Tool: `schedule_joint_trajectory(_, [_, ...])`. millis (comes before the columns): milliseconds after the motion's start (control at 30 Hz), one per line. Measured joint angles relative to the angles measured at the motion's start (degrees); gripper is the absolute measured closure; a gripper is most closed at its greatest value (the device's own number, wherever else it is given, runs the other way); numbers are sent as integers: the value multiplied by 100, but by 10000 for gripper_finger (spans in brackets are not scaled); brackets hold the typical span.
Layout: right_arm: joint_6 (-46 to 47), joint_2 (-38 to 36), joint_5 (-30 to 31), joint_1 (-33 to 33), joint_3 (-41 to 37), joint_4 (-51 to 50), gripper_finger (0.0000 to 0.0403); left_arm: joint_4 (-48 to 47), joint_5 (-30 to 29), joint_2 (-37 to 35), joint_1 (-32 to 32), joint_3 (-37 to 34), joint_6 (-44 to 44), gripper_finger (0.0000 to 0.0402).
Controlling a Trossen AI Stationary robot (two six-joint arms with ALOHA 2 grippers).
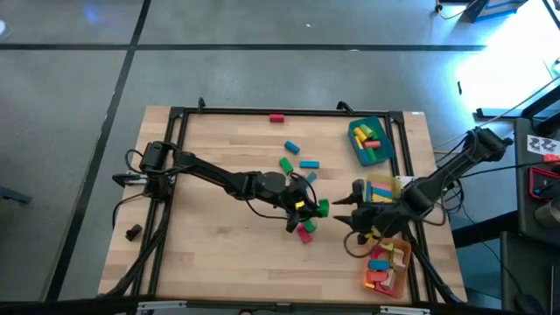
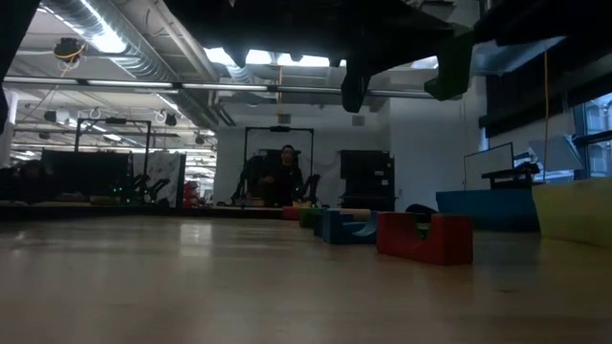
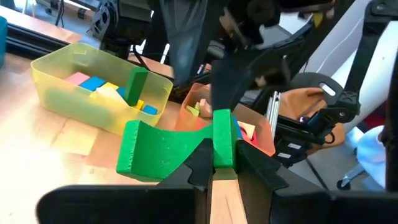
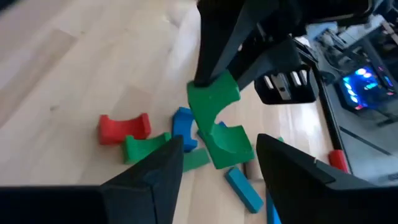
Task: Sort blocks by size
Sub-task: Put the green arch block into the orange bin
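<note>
My left gripper point(image 1: 311, 206) reaches in from the table's left to its middle and is shut on a green arch-shaped block point(image 3: 168, 149), which is held above the table point(image 2: 449, 62). My right gripper point(image 1: 343, 213) stands open just right of it, pointing at it, with its two fingers point(image 4: 155, 174) apart and nothing between them. Below the held block lie loose blocks: a red arch point(image 4: 124, 127), a green piece point(image 4: 146, 149) and blue pieces point(image 4: 183, 124). My left gripper pinches one end of the green arch block point(image 3: 222, 134) between its two fingers point(image 3: 198, 167). The fingers come nearly level from the table's left. The block is lifted clear of the table, and the rest of it sticks out sideways from the fingers.
Three trays holding blocks stand along the right side: teal point(image 1: 357, 149) at the far end, yellow point(image 1: 382, 184) in the middle and orange point(image 1: 401, 262) at the near end. Loose blocks lie at the centre point(image 1: 291, 147) and far edge point(image 1: 277, 117). A dark lump point(image 1: 133, 232) lies near left. A person point(image 2: 285, 172) sits in the room behind.
</note>
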Motion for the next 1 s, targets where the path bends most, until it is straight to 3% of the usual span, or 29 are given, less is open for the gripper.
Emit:
schedule_joint_trajectory(233, [-53, 532, 70, 1, 0, 195, 223, 96, 1, 0, -7, 0, -79, 356])
schedule_joint_trajectory(533, [-908, 808, 281, -14, 0, 1039, 243, 146, 5, 0, -54, 0, -98, 356])
schedule_joint_trajectory(867, [-980, 808, -75, -370, 0, 1277, 245, 341, -18, 0, -104, 0, -116, 355])
schedule_joint_trajectory(1000, [-981, 808, -155, -386, 0, 1277, 264, 363, -12, 0, -116, 0, -27, 355])
